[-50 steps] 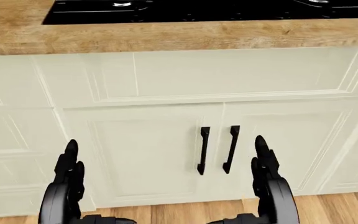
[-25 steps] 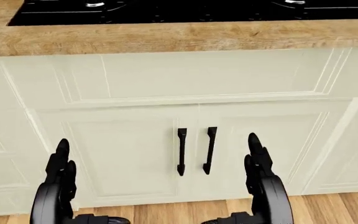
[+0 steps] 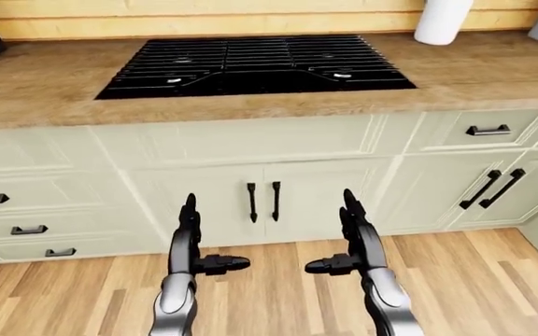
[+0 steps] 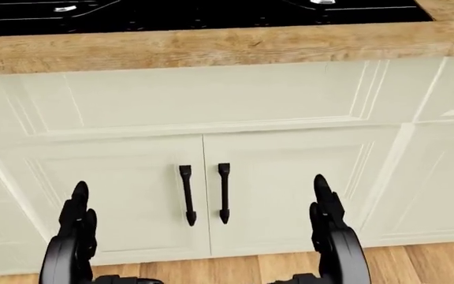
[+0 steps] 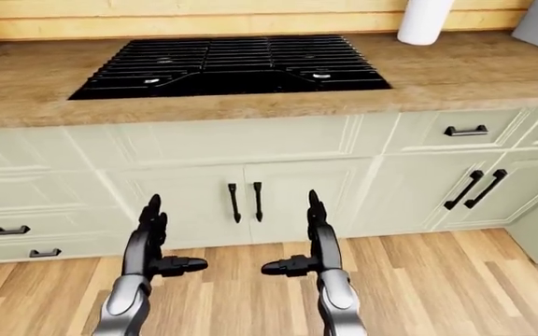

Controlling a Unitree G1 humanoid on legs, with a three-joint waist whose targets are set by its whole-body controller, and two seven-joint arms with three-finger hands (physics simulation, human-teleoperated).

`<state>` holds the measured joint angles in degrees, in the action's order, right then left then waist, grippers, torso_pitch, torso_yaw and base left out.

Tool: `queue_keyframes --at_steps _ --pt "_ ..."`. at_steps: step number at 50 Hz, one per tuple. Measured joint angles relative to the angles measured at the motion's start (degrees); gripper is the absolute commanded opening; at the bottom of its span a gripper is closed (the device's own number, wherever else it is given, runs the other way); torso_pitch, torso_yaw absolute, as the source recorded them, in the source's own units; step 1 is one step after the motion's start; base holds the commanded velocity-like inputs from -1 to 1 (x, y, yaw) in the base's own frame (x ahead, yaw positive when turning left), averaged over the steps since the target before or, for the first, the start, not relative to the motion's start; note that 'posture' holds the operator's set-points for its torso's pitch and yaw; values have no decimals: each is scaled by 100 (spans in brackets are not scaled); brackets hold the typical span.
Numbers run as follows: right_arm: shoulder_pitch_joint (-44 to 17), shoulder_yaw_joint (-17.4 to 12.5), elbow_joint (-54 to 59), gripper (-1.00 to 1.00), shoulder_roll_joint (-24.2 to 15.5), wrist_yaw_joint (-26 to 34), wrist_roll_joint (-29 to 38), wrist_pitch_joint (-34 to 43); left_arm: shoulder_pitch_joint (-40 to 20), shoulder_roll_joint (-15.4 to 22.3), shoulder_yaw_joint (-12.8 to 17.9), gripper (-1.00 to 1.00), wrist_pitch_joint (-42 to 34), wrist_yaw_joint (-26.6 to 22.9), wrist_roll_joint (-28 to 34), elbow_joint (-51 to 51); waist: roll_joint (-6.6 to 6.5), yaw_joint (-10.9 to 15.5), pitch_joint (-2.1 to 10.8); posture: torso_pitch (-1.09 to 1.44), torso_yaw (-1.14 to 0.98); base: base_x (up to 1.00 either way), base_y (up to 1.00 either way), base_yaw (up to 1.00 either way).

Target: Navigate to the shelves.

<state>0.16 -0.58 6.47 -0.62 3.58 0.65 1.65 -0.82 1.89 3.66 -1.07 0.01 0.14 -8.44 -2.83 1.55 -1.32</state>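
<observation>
Both hands, left hand (image 3: 187,241) and right hand (image 3: 356,238), hang empty with fingers apart. They face cream cabinet doors (image 3: 264,203) under a black stove (image 3: 255,64) set in the wooden tabletop (image 3: 45,91).

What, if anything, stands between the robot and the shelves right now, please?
No shelves show in any view, so the path cannot be judged. Directly ahead stands a counter with a black cooktop over cabinet doors. Both hands, left and right, are open and hold nothing.

left hand (image 3: 194,245) open, right hand (image 3: 348,241) open, fingers upright, thumbs turned inward
</observation>
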Motion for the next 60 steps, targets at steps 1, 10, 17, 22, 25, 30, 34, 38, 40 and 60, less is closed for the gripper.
queue_keyframes --at_steps 1,10,17,22,25,30,34,38,40,60 --pt "-11 -8 -44 100 -1 -3 0 -5 -12 1 -5 100 9 0 0 41 83 4 -16 0 0 0 -44 0" --pt "4 -184 28 100 -83 -63 6 -51 -1 -100 -218 100 8 -77 3 22 518 -157 -43 0 0 0 -43 0" --pt "-23 -81 11 100 -49 -39 5 -57 -52 -45 -75 100 49 -43 8 47 61 -63 -121 0 0 0 -43 0" --pt "-37 -29 5 100 -5 -20 4 -79 -38 -15 -43 100 71 -32 8 4 -76 10 -110 0 0 0 -43 0" --pt "1 10 94 100 1 5 7 -42 24 -10 -7 100 4 -11 10 -35 -112 -2 -8 0 0 0 -43 0" --pt "-54 -19 -33 100 0 -9 7 -68 -54 2 -7 100 74 -4 10 14 270 8 -36 0 0 0 -43 0" --pt "-86 -83 1 100 -70 -18 1 -117 -94 -76 -80 100 84 -9 12 -16 581 -91 40 0 0 0 -43 0" --pt "-13 -187 73 100 -83 -75 6 -63 -10 -93 -204 100 30 -76 9 -33 465 -161 -35 0 0 0 -43 0" --pt "-20 -159 62 100 -70 -76 6 -59 -18 -72 -152 100 11 -72 9 -14 317 -127 -76 0 0 0 -44 0" --pt "-74 -11 -48 100 -2 -11 1 -103 -71 9 -4 100 107 1 8 9 576 -20 9 0 0 0 -43 0"
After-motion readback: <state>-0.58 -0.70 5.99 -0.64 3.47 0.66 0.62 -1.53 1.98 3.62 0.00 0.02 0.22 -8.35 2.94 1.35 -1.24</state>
